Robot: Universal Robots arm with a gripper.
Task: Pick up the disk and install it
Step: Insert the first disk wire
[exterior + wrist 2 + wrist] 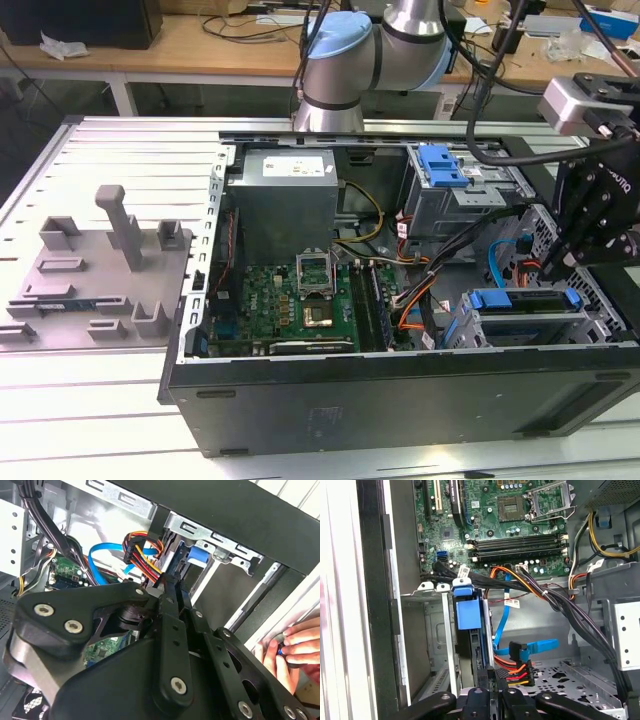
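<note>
Blue-framed disk (469,614) seated in bay (434,630), partly hidden by hand (494,676), hand nearly closed

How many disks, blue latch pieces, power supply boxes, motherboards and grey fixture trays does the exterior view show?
Flat silver disk in a bright blue plastic bracket: 1
Small blue ribbed plastic latch piece: 1
Grey metal power supply box: 1
Green motherboard: 1
Grey plastic fixture tray: 1
Total: 5
</note>
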